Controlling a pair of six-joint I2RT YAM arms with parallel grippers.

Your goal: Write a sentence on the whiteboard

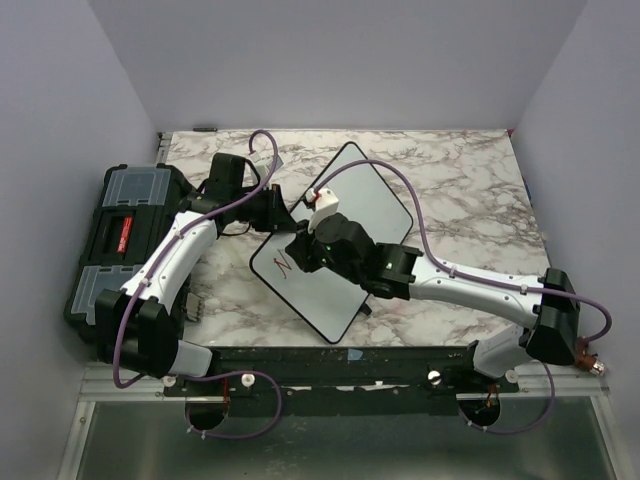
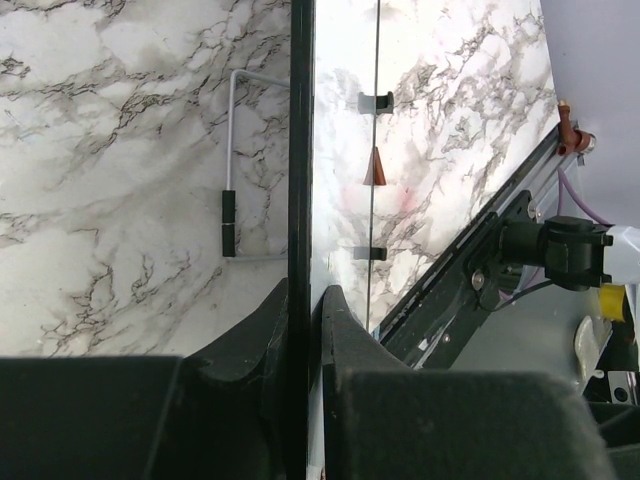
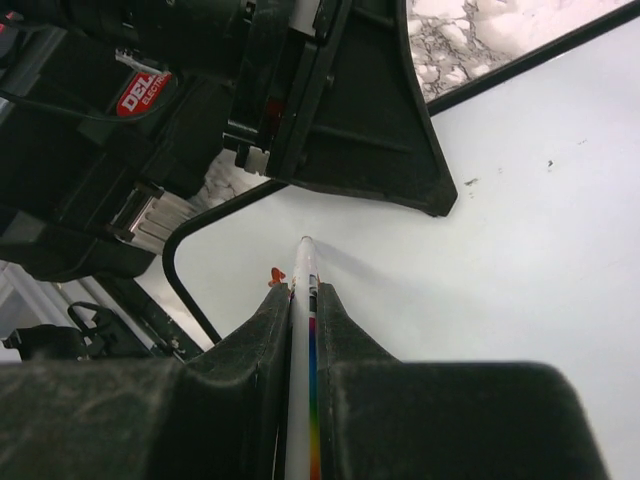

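Note:
The whiteboard (image 1: 375, 205) lies at an angle in the middle of the marble table. On its near-left part is one red mark like an "N" (image 1: 283, 263), the only piece of the sentence that shows. My left gripper (image 1: 277, 212) is shut on the board's black frame (image 2: 300, 150), one finger on each side (image 2: 303, 305). My right gripper (image 1: 303, 250) is shut on a white marker with a rainbow stripe (image 3: 303, 290), its tip resting on the white surface (image 3: 520, 230). A bit of red ink (image 3: 277, 273) shows beside the right gripper's left finger.
A black toolbox (image 1: 125, 235) with a red label stands at the table's left edge, close behind the left arm. A grey wire stand (image 2: 233, 170) lies on the marble beside the board. The black base rail (image 1: 330, 360) runs along the near edge.

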